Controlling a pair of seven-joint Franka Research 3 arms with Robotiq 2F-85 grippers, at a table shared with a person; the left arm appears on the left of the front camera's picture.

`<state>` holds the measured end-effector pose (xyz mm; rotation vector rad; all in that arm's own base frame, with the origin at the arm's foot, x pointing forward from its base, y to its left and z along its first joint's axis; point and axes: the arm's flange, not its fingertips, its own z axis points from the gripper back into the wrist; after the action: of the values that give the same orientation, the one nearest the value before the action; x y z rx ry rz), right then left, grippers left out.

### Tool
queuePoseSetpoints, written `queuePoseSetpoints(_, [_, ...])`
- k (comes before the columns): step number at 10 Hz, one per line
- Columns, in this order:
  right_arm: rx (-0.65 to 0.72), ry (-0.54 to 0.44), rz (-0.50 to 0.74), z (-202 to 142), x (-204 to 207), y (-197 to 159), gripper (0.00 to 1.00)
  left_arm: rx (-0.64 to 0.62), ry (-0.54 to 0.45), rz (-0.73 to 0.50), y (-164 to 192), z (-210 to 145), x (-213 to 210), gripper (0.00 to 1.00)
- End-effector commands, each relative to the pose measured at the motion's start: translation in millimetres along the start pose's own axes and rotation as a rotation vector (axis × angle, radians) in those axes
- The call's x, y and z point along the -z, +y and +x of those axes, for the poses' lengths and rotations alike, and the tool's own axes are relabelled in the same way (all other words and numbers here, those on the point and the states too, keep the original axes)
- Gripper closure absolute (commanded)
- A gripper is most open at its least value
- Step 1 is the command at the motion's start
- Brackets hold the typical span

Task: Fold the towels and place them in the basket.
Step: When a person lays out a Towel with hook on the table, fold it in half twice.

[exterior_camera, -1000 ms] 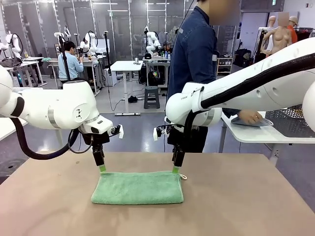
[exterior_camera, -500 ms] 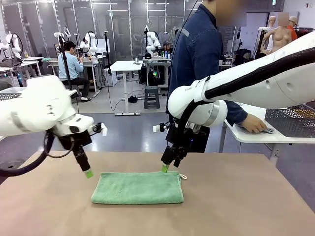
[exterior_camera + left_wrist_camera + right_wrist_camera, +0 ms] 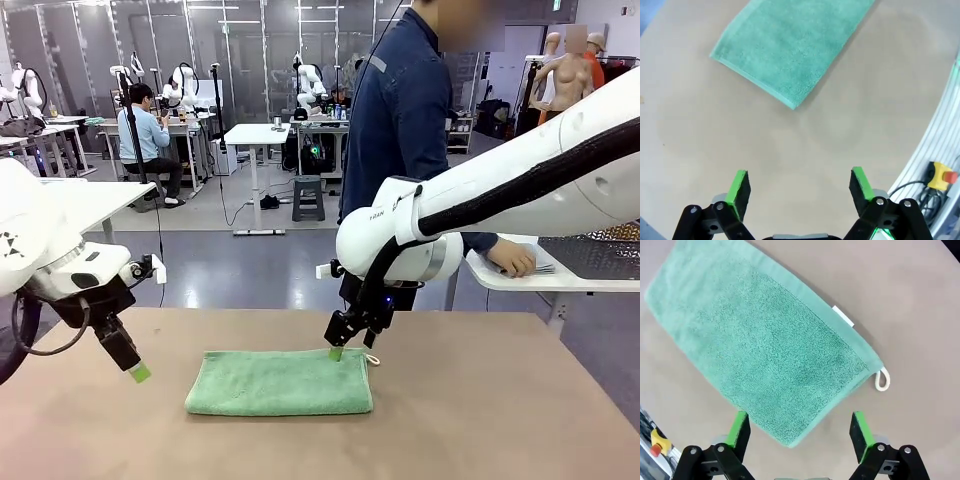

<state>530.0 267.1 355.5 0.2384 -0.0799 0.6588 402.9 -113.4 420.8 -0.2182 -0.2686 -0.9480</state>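
Green towel (image 3: 279, 382) under right hand (image 3: 335, 352), spread wide, left hand (image 3: 140, 373) aside, likewise spread

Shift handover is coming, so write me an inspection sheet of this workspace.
Surface: brown table.
Job's things: one mint green towel, folded, flat at mid-table, white loop at its far right corner; dark mesh basket on the white side table, partly hidden.
Clutter: nothing seen.
End effectors: left end effector open, empty, above the table left of the towel; right end effector open, empty, at the towel's far edge near the loop.
Cables: black cable along the right arm; black loop under the left arm.
Surroundings: person in a dark blue shirt at the far side, hand on the side table.
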Motion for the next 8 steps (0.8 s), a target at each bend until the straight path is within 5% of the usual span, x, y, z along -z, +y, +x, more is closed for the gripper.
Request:
queuePoseSetpoints(1, [0.01, -0.009, 0.051, 4.5, 0.5, -3.0, 0.0, -0.007, 0.008, 0.004, 5.8, 4.9, -3.3, 0.0])
queuePoseSetpoints(4, [0.013, -0.004, 0.018, 1.8, 0.3, -0.1, 0.0, 0.002, -0.003, 0.0, 2.4, 0.6, -1.6, 0.0])
queuePoseSetpoints(8, [0.326, 0.034, -0.18, -16.6, 9.2, 30.3, 0.0, -0.064, 0.048, 0.102, -62.8, -12.5, -59.0, 0.0])
